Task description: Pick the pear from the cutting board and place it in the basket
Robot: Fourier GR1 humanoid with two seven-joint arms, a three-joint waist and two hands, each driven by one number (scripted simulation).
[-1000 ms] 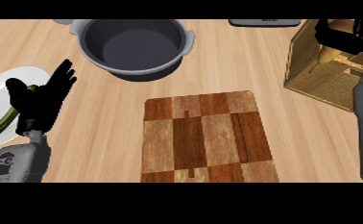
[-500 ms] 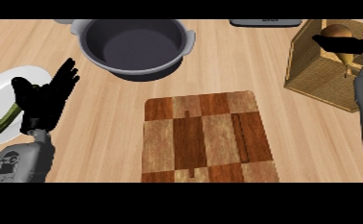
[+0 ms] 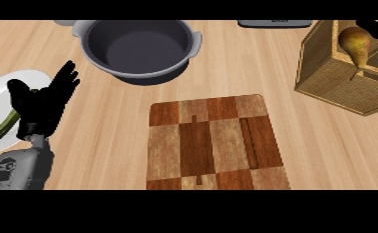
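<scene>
Wooden counter (image 3: 111,127): brown-yellow pear (image 3: 354,42) inside wicker basket (image 3: 325,82).

The left hand (image 3: 40,104) is black with slim fingers; the forearm (image 3: 28,164), at lower left, is grey.

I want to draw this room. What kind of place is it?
Most likely a kitchen counter. A grey cooking pot, a wooden cutting board and a pear in a basket all sit on a wooden top.
</scene>
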